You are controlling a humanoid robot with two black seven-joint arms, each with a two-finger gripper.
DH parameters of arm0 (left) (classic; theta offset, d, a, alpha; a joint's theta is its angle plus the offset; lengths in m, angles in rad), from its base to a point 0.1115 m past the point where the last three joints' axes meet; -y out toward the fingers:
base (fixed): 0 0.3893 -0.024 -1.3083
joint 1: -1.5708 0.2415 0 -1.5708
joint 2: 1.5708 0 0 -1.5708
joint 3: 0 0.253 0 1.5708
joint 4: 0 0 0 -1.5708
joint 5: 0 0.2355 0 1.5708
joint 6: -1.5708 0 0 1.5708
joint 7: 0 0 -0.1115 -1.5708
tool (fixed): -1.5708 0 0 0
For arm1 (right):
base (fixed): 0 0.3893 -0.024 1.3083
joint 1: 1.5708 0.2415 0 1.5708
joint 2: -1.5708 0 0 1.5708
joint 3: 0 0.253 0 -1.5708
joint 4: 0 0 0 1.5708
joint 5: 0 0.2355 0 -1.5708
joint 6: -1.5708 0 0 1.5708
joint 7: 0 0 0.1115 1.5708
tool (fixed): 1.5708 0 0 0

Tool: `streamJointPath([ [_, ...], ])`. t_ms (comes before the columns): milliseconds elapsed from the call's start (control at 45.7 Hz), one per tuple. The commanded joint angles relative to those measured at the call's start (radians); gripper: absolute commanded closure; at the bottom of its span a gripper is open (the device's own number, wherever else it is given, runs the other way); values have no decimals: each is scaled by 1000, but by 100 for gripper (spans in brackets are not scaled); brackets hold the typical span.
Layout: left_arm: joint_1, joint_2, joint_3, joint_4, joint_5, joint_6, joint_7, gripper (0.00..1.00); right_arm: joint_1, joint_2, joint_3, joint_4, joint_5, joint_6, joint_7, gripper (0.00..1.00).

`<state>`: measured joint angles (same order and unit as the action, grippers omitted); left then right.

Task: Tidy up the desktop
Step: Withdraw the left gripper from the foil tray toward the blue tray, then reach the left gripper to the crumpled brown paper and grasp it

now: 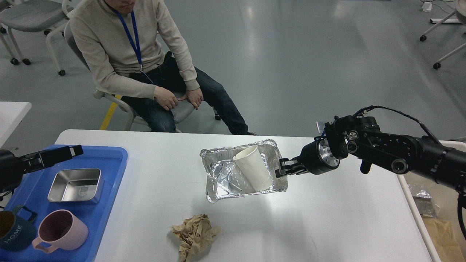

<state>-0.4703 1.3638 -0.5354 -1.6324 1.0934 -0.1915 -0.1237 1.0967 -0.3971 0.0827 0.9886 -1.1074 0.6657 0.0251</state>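
The white desktop [327, 218] fills the lower middle of the head view. My right gripper [281, 170] is shut on the right rim of a crinkled foil tray [225, 174] and holds it tilted above the desktop. A white paper cup [253, 168] lies on its side inside the foil tray. A crumpled brown paper ball [194, 234] lies on the desktop near the front edge. My left gripper [69, 151] is at the far left over the blue tray's back edge, empty, its fingers close together.
A blue tray [105, 203] at the left holds a steel dish [75, 185], a pink mug [60, 231] and a dark mug [14, 233]. A beige bin [426, 203] with foil and paper stands right of the table. A seated person [134, 62] is behind the table.
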Motion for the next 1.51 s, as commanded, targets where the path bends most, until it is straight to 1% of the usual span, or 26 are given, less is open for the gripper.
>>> streamJointPath([
  [0,1,6,0,-1,-1,1,-2,6,0,-2,0,1,0,0,1,100],
  [219,6,-6,9,-23,-4,-14,-7,5,0,-6,5,2,0,0,1,100],
  [394,25,-22,20,-58,-4,-17,6,4,0,-9,11,8,0,0,-1,100],
  [547,50,-35,20,-61,-6,-22,4,4,-3,-23,12,8,0,0,1,100],
  [722,71,-141,31,-58,-4,-31,7,4,-8,-16,12,8,0,0,1,100],
  [832,70,-242,63,-53,-3,-31,7,4,-8,-19,12,10,0,0,1,100],
  [941,71,-330,83,-47,5,-29,16,4,-8,-23,22,13,0,0,1,100],
  [1160,73,-419,143,22,14,-23,65,4,-11,-28,26,16,0,-1,1,100],
  [1314,107,-439,161,63,13,-14,68,4,-11,-28,29,16,0,-1,1,100],
  [1489,116,-508,161,91,2,-5,67,4,-17,-26,37,18,0,-1,1,100],
])
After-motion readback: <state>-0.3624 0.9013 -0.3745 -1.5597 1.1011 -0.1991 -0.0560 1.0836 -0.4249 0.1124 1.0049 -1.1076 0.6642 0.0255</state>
